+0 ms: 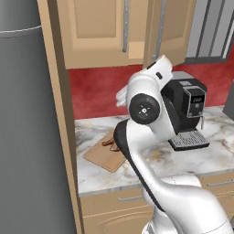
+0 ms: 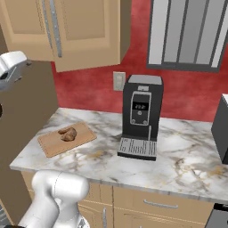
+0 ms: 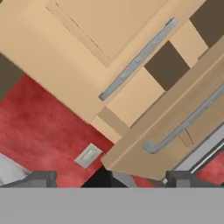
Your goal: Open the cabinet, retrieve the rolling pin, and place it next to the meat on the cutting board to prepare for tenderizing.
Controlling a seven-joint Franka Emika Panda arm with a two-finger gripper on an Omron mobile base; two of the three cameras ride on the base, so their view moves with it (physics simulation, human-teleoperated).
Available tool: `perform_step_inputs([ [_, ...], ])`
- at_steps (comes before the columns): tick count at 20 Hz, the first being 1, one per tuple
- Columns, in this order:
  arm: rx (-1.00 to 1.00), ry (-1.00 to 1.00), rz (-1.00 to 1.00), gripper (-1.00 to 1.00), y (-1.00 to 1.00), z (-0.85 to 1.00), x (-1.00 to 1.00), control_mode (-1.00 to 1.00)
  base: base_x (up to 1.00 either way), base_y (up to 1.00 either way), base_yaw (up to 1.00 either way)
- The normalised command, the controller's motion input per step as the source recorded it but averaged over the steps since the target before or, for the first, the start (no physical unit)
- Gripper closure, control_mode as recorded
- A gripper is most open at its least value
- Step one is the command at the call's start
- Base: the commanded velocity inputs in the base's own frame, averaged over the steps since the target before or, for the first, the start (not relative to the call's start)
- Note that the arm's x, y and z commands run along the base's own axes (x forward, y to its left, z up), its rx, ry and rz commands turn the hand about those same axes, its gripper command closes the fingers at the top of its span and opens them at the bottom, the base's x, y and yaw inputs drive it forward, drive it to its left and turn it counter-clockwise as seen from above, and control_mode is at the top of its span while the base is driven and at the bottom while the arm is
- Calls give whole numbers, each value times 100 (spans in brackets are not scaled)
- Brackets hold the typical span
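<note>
Your arm [image 1: 151, 137]: glossy white shells, dark joints.
You see rounded white links with a black band running along the lower one, a round dark joint cap with small pale marks at its centre, and two small dark fingertips [image 3: 41, 178].

No text or label can be read anywhere.

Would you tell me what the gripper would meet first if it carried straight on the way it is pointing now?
Most likely the cabinet, around its partly open door; the open gripper faces it, though depth is unclear.
</note>
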Motion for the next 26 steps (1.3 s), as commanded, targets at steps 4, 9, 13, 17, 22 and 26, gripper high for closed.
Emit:
perform_step_inputs([
  [4, -14, 4, 6, -100, 0, -10, 27, -100, 0, 0, 0],
  [9, -14, 8, 8, -100, 0, -14, 37, -100, 0, 0, 0],
  [13, -13, 11, 3, -100, 10, -10, 40, -100, 0, 0, 0],
  [17, -10, 9, 0, -100, 11, -8, 41, -100, 0, 0, 0],
  [22, -10, 6, 0, -100, 8, -5, 38, -100, 0, 0, 0],
  [26, -8, 3, 0, -100, 0, 0, 31, -100, 0, 0, 0],
])
